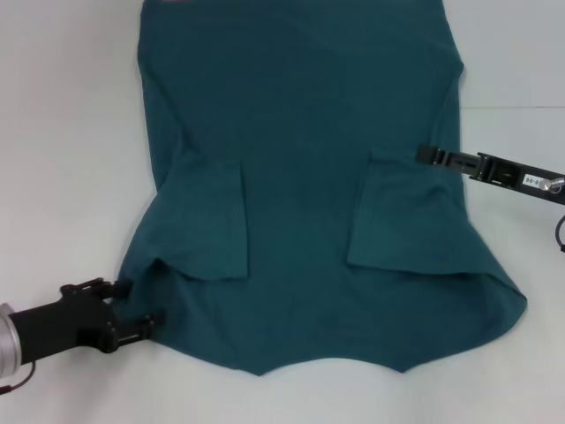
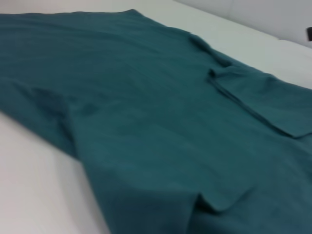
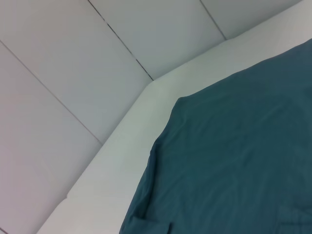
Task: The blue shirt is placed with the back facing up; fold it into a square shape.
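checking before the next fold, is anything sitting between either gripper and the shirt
Nothing visible does. The left gripper is right at the near left edge of the blue shirt, and the right gripper is over its right edge beside the folded-in sleeve. Only bare white table surrounds the cloth.

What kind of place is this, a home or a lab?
Probably a lab test bench: a plain white table, pale wall panels, and only the blue shirt between the left gripper and right gripper.

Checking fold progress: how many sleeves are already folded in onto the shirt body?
2. One folded sleeve lies on the blue shirt toward the left gripper; the other folded sleeve lies beside the right gripper. Nothing seems hidden.
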### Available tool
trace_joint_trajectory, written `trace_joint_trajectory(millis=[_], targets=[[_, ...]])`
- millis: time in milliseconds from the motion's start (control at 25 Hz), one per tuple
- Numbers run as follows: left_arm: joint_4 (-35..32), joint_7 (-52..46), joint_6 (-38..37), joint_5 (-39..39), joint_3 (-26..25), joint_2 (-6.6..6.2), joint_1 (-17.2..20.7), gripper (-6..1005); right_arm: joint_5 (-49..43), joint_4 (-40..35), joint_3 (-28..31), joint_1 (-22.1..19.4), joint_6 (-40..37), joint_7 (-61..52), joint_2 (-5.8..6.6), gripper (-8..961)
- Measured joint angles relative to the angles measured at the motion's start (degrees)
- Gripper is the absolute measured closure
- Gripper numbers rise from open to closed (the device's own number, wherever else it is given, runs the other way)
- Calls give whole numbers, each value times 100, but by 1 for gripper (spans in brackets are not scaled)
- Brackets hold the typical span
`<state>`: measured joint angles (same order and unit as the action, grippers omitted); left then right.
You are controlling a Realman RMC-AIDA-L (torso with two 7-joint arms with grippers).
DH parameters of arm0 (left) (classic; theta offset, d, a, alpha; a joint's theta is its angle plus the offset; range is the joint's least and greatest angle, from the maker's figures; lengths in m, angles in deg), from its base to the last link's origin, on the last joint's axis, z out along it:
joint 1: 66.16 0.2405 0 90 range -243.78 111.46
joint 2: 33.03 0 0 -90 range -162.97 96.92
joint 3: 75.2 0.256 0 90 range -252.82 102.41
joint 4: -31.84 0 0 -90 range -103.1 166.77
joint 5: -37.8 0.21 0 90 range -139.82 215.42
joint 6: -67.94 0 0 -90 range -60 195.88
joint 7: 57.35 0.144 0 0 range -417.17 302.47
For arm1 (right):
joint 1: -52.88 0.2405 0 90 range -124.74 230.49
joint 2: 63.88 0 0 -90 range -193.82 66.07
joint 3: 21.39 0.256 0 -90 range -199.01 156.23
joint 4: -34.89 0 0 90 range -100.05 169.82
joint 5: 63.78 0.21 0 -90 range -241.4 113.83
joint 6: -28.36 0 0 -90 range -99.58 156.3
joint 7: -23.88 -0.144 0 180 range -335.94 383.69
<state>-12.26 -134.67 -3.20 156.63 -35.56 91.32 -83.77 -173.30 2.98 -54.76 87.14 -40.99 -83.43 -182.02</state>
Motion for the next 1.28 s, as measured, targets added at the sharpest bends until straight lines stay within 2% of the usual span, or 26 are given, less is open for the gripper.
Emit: trace_joint_trajectory(millis=[560,1040,1280], targets=[[-16,-202,-76,-10,378,2,-182,256,2,0,85,-56,0,44,14,47],[-114,-460,-1,48,376,-24,-222,268,1,0,149,-78,7,53,21,50],[-225,-523,5,112,371,-10,-185,537,2,0,148,-81,1,53,21,52]])
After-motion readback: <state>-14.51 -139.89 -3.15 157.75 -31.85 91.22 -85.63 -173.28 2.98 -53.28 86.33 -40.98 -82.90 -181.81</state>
